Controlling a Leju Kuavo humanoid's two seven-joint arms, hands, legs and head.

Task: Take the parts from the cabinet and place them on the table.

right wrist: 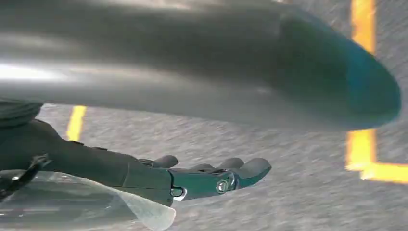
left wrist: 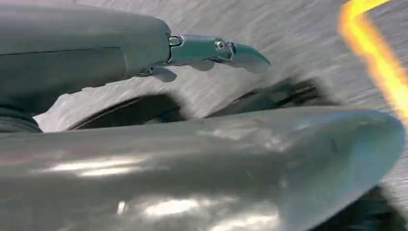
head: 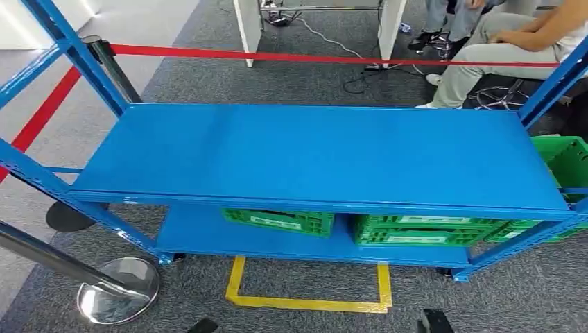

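The blue metal cabinet (head: 319, 149) stands in front of me in the head view, and its top shelf is bare. On the lower shelf sit green crates (head: 279, 220) (head: 423, 230); what they hold is hidden under the shelf above. Another green crate (head: 570, 161) sticks out at the rack's right end. My left hand (left wrist: 159, 53) hangs over grey carpet with its fingers stretched out and nothing in it. My right hand (right wrist: 192, 180) also hangs over the carpet, fingers extended and empty.
A yellow tape rectangle (head: 308, 288) marks the carpet in front of the rack. A chrome stanchion base (head: 118, 290) stands at the near left, and a red barrier belt (head: 333, 58) runs behind the rack. A person (head: 499, 48) sits at the back right near white table legs (head: 246, 31).
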